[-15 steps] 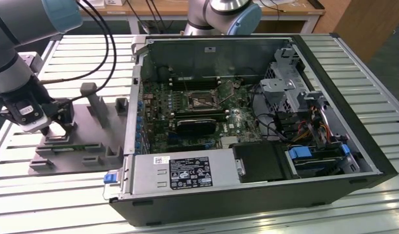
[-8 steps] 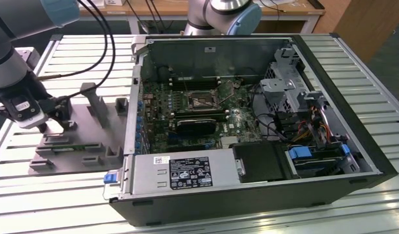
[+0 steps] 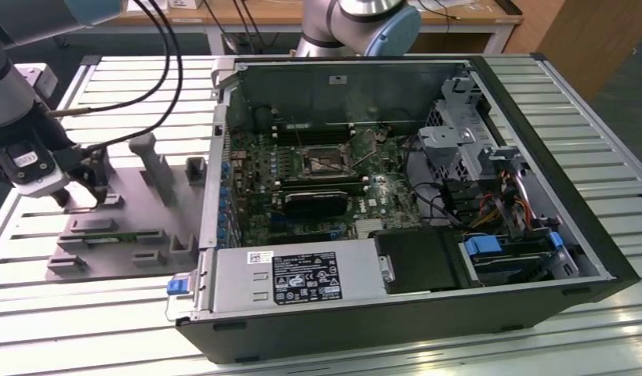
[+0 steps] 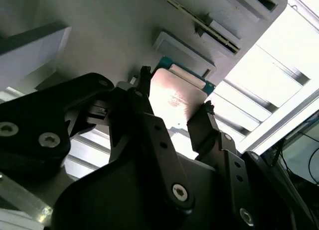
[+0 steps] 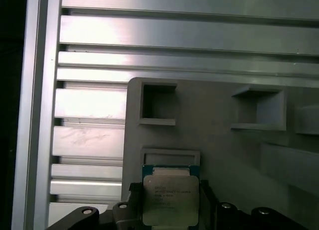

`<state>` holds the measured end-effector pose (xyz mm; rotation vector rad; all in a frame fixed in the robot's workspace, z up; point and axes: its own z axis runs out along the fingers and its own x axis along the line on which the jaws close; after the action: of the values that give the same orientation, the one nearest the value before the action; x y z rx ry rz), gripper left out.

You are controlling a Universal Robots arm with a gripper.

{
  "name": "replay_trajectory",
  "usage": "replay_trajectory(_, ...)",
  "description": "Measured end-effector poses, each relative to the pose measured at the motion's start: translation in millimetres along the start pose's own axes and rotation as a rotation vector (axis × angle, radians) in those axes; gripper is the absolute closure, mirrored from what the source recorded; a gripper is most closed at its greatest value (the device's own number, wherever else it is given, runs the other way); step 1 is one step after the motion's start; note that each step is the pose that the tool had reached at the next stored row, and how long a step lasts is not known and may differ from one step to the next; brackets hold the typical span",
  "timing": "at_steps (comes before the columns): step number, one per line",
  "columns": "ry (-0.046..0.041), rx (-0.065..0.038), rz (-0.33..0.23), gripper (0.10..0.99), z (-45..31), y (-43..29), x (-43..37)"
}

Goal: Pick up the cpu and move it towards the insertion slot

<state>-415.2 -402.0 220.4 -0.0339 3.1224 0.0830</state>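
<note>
The cpu [image 5: 170, 200], a flat square chip with a shiny silver top and a thin green rim, sits between my gripper's two dark fingers in both wrist views, just beside a shallow rectangular holder [image 5: 171, 158] on the grey fixture plate [image 3: 122, 227]. My gripper [image 4: 175, 93] is shut on the cpu [image 4: 174, 103], one finger on each opposite edge. In the exterior view my gripper [image 3: 85, 194] hangs low over the plate's far left part, well outside the case. The insertion slot [image 3: 323, 160], a silver-framed square socket, lies on the green board inside the open computer case.
The open case [image 3: 571, 235] fills the exterior view's right, with a black card [image 3: 312, 202] below the socket and a power supply [image 3: 289, 276] at its front. Grey upright blocks [image 3: 155, 168] stand on the fixture plate. Black cables [image 3: 158, 47] hang above. Another arm's base [image 3: 363, 23] stands behind.
</note>
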Motion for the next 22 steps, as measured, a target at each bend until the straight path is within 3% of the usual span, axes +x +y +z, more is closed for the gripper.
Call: replay_trajectory(22,-0.0093,0.0,-0.001,0.545,-70.0,3.7,-1.3)
